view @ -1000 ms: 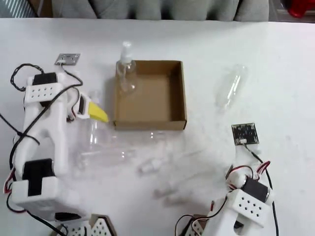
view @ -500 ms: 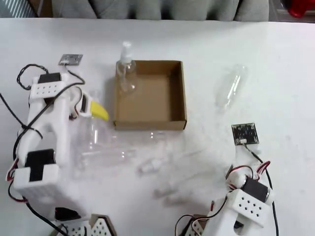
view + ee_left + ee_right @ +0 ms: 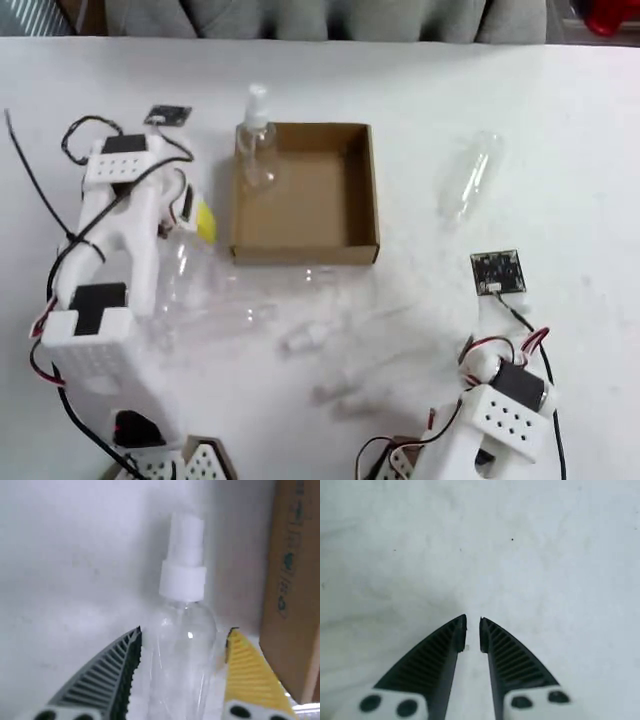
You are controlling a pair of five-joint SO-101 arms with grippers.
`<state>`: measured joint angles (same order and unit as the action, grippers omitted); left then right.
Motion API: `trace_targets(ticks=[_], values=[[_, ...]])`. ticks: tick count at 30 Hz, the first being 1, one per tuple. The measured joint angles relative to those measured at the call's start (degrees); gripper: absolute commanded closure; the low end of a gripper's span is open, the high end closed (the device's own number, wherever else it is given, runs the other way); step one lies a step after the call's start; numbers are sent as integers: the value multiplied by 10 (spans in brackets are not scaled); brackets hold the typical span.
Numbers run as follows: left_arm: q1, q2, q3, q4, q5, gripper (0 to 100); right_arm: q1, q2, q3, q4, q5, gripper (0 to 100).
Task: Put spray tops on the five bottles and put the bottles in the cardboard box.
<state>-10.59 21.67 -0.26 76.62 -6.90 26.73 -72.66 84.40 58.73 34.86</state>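
A clear bottle (image 3: 182, 650) with a white spray top (image 3: 183, 555) lies on the table beside the cardboard box (image 3: 295, 580). My left gripper (image 3: 182, 630) is open, its grey and yellow fingers on either side of the bottle's shoulder. From above, that gripper (image 3: 192, 215) sits just left of the box (image 3: 305, 254). Another topped bottle (image 3: 256, 140) stands at the box's far left corner. A topless bottle (image 3: 468, 178) lies to the right. My right gripper (image 3: 473, 630) is shut over bare table.
Two more clear bottles (image 3: 215, 320) lie left of centre, in front of the box. Loose spray tops (image 3: 310, 335) are scattered on the near side of the box. A small circuit board (image 3: 497, 271) lies at right, with a cable to the right arm (image 3: 505, 415).
The left arm has swung toward the far side and toward the box, with its gripper staying over the bottle left of the box. The right arm has not moved.
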Motion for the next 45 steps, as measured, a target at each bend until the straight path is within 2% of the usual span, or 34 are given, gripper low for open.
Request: trace_targets(ticks=[7,13,21,27,30,34,36,39,45], values=[[10,0,0,15,-5,683,0,0,0,0,0,974],[10,0,3,17,-94,686,0,0,0,0,0,974],[-13,0,8,17,-162,687,0,0,0,0,0,974],[-23,0,61,-42,-177,688,0,0,0,0,0,974],[-23,0,81,-79,-177,768,0,0,0,0,0,974],[-23,0,89,-103,-177,992,0,0,0,0,0,974],[-23,0,89,-105,-178,955,0,0,0,0,0,974],[-23,0,89,-105,-178,984,0,0,0,0,0,974],[-23,0,70,-87,-176,980,0,0,0,0,0,974]])
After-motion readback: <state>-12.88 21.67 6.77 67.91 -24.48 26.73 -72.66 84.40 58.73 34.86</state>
